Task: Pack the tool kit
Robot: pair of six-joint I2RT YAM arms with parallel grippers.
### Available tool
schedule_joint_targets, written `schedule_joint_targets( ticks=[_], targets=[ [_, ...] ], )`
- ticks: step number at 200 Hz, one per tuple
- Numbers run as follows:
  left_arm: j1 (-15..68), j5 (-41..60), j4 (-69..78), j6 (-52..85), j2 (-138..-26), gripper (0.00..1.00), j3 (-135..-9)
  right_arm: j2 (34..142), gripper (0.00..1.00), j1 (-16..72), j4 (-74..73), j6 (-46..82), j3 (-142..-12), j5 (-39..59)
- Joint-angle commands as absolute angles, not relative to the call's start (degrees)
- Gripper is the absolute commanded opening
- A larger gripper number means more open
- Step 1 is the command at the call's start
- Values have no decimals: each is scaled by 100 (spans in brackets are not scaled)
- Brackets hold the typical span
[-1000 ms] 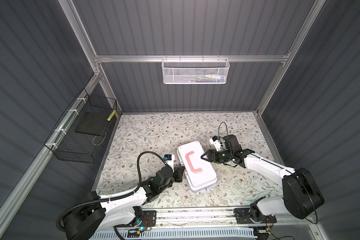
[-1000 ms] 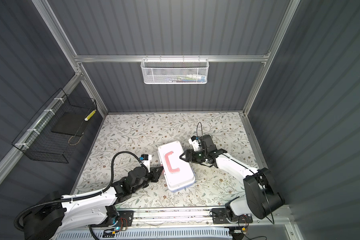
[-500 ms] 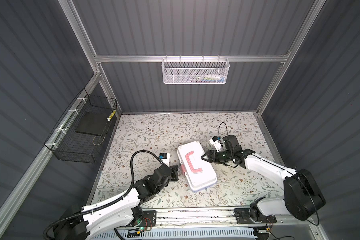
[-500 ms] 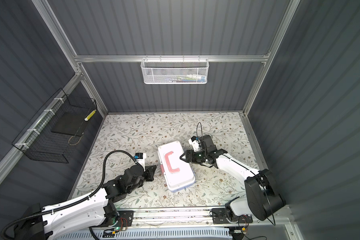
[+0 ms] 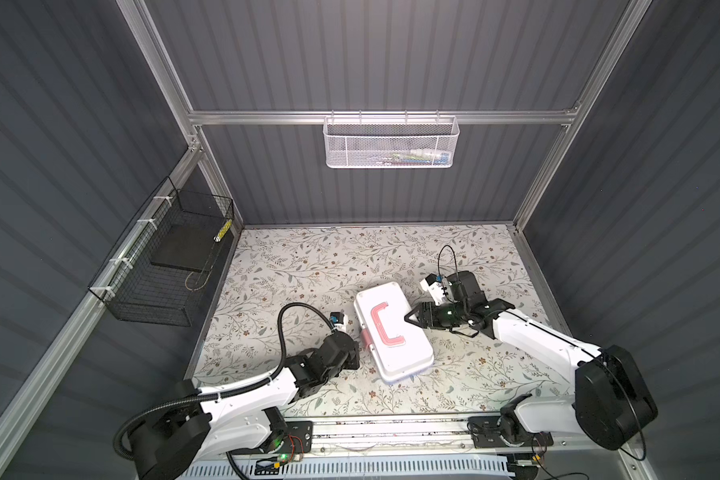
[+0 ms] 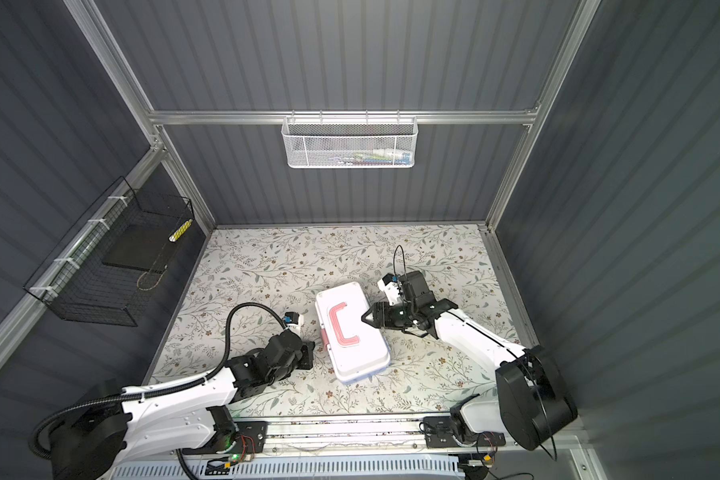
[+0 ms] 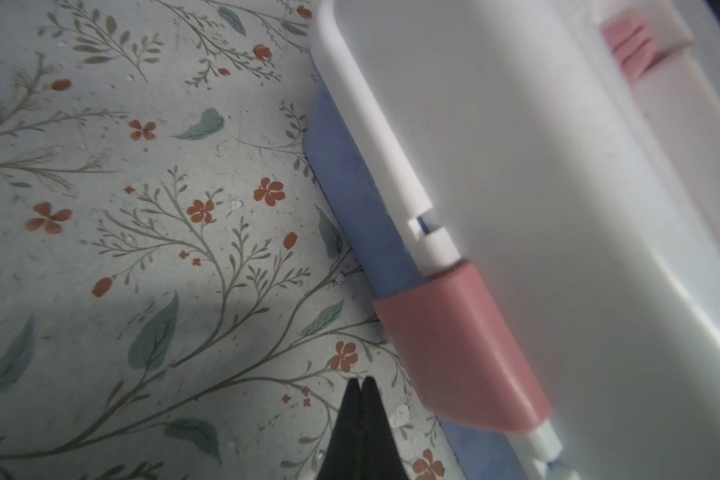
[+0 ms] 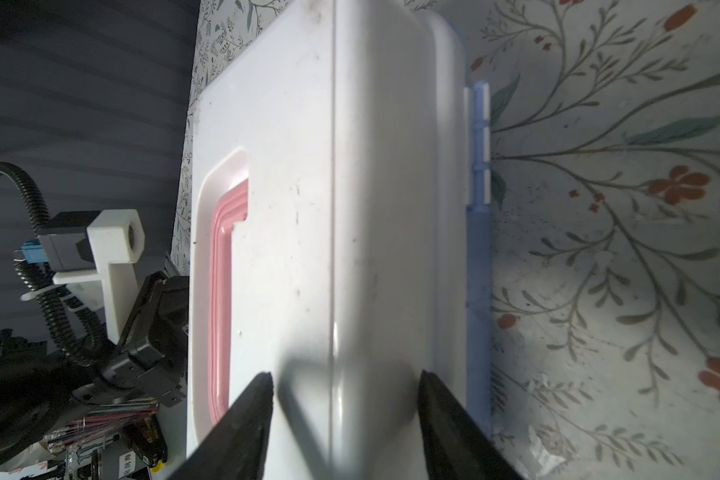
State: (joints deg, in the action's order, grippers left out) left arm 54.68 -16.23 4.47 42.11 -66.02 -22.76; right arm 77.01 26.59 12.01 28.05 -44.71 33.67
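Locate the closed tool kit (image 5: pixel 393 332) on the table (image 5: pixel 308 257). Your left end effector (image 7: pixel 362 384) is fully shut and empty, just beside the pink latch (image 7: pixel 454 345). Your right end effector (image 8: pixel 344 380) stands parted, straddling the long edge of the lid (image 8: pixel 292 208).

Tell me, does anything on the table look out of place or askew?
Only the tool kit: it lies askew, turned at an angle to the table edges. Its lid is shut, and nothing looks spilled or damaged.

- Floral-patterned tabletop (image 5: pixel 308 257), evenly lit.
- Dark grey ribbed walls (image 5: pixel 371 54) enclose its back and sides.
- Aluminium rail (image 5: pixel 258 117) above its far edge carries a white mesh basket (image 5: pixel 387 145).
- Black wire basket (image 5: pixel 163 282) off its left edge.
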Motion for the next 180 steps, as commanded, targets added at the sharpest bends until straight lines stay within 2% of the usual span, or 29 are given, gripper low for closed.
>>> schedule_joint_targets(
  ticks=[1, 65, 129, 162, 180],
  targets=[
    [5459, -1343, 816, 4025, -6910, 0, -2585, 7585, 58, 2707, 1170, 2820, -4371, 3452],
    [5458, -1249, 1039, 3827, -7325, 0, -2934, 7661, 58, 2707, 870, 2953, -4182, 3590],
    [5458, -616, 1586, 3608, -7922, 0, -3750, 7692, 56, 2873, 336, 3334, -3863, 3706],
    [5397, -1293, 925, 3429, -7737, 0, -3704, 7464, 56, 2832, 569, 3183, -3875, 3401],
    [5123, -1767, -69, 3161, -7454, 0, -3753, 7218, 56, 2627, 887, 3009, -3951, 3106]
  ],
)
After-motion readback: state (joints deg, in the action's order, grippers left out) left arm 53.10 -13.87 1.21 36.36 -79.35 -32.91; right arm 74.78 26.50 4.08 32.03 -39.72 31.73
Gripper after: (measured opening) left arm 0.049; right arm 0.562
